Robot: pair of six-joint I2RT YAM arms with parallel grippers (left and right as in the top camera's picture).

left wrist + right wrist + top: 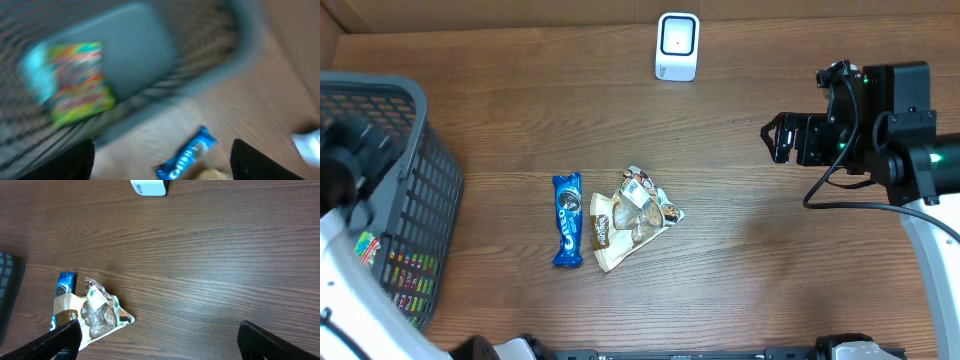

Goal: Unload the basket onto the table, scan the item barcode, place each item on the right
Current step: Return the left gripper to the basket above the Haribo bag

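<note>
The left wrist view is smeared with blur throughout. The basket [240,60] is a grey streak, the packet [75,80] inside it is a patch of colours with no readable print, and the Oreo pack [187,155] is a soft blue strip at bottom centre. At the right edge the scanner [307,145] is a pale, cut-off smudge. Only the dark tips of the left fingers [70,162] show, in the lower corners.

In the overhead view the left arm [350,160] is blurred and cut by the left edge, and the right arm [920,170] is cut by the right edge.

In the right wrist view the top edge crops the scanner, the bag [97,312] covers part of the Oreo pack, and the right fingers [55,342] run off the bottom.
</note>
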